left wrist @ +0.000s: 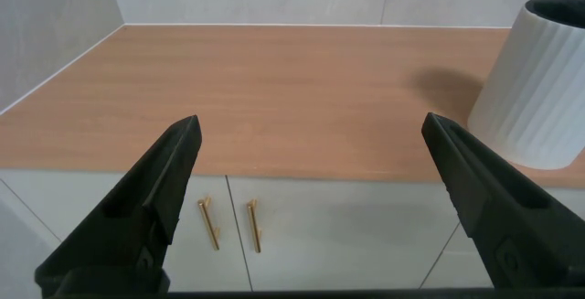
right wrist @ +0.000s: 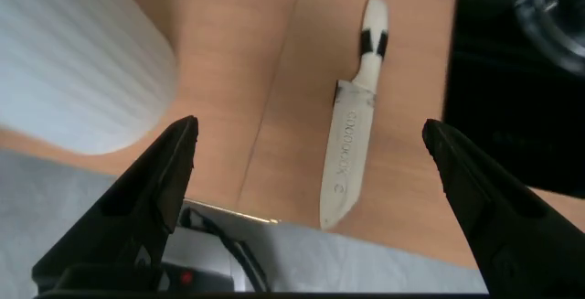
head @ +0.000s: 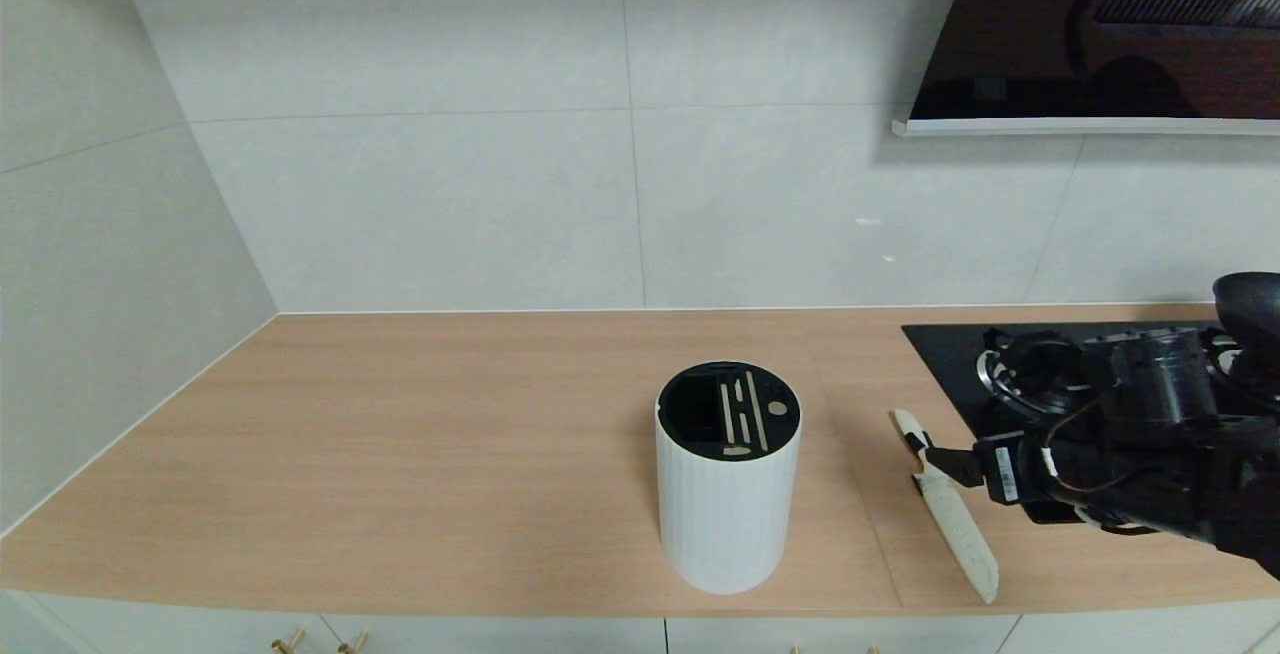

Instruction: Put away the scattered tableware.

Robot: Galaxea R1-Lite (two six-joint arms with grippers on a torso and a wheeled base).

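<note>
As right claw (right wrist: 309,130) gapes, knife (right wrist: 351,139) lies beneath.

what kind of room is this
Likely a home kitchen: a gas hob set into the wooden counter, a range hood above it, and a knife block with a knife beside it.

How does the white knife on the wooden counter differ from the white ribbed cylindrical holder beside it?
The white knife lies flat; the white ribbed cylindrical holder stands upright. The knife is slim and long, the holder broad and round. The knife's handle has black bands; the holder has a black slotted top. Both are mostly white and rest on the wooden counter.
</note>
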